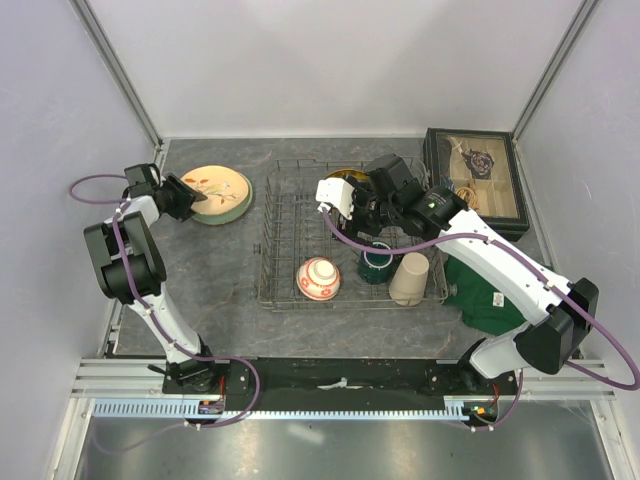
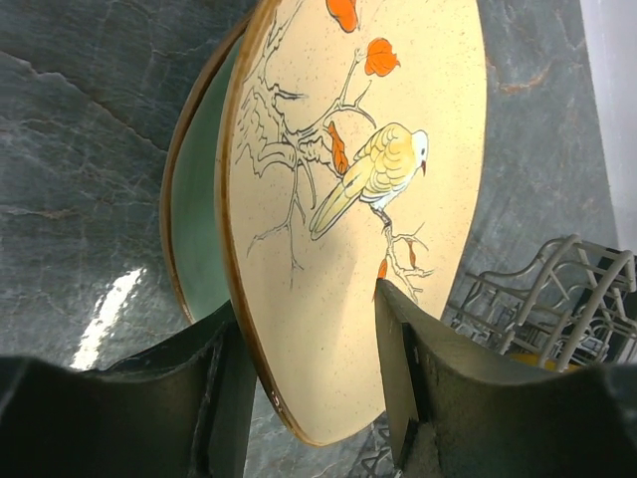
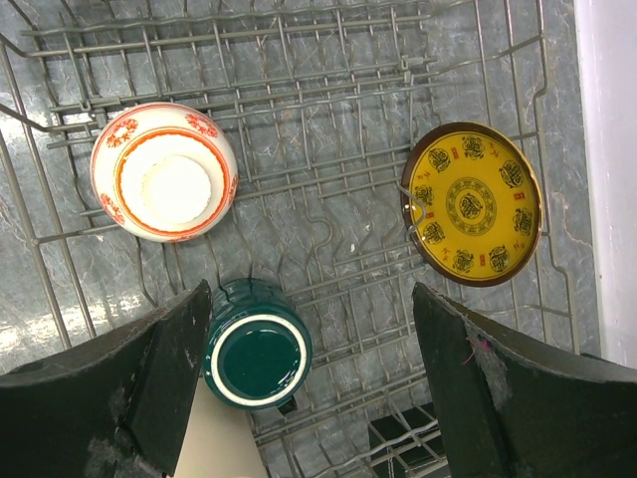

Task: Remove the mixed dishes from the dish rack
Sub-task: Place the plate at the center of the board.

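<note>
Dishes are split between tabletop and rack. At far left, the left fingers (image 2: 398, 339) stand partly open astride the left rim of a cream bird plate (image 2: 348, 179). This plate rests on a green plate (image 2: 199, 229) on the tabletop (image 1: 220, 280), left of the rack (image 1: 285, 230). Whether they grip it I cannot tell. Inside the rack, a red-and-white bowl (image 3: 164, 184) sits upside down at the near left and a yellow plate (image 3: 471, 204) at the far side. A green mug (image 3: 257, 357) sits near right, with a beige tumbler (image 1: 408, 278) just beside it on the right. The right fingers (image 3: 169, 368) hang spread wide above the mug and yellow plate, holding nothing. Right of the rack lie a green cloth (image 1: 480, 290) and, farther back, a dark box (image 1: 475, 180).
</note>
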